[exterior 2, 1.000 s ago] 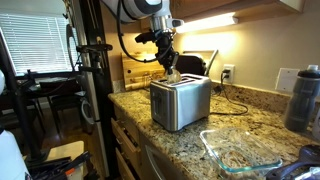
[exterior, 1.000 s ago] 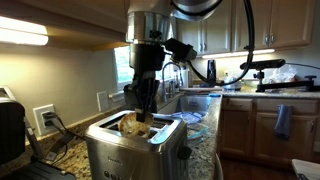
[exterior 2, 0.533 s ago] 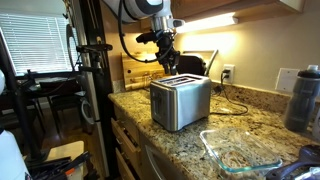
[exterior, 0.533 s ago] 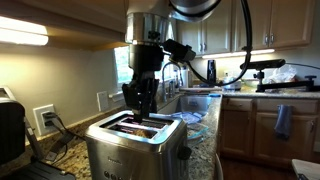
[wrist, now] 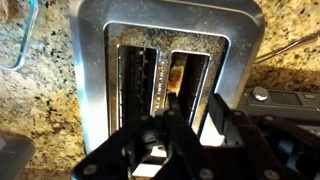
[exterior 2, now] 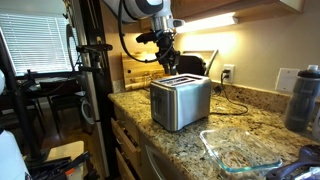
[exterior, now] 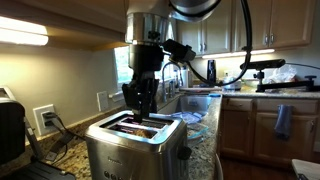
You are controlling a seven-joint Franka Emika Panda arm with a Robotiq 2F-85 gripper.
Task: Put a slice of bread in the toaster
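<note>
Slice of bread (wrist: 178, 80) sits inside the toaster (exterior: 128, 150) slot. Tool (exterior: 142, 112) hangs just above the toaster, jaws narrowly parted, empty. Bread likely light and crumbly; pinch the flat faces gently.

countertop (exterior 2: 250, 118) (exterior: 205, 152) (wrist: 50, 110): speckled brown granite, seen in both exterior views and the wrist view.
toaster (exterior 2: 180, 105) (exterior: 125, 155) (wrist: 170, 28): stood upright directly on the granite, near its front edge.
glass dish (exterior 2: 240, 152): clear, rectangular, laid flat near the toaster.
cord (exterior 2: 232, 108): black, trailed over the stone behind the toaster.
tumbler (exterior 2: 303, 100): dark, stood upright, well apart from the toaster.
</note>
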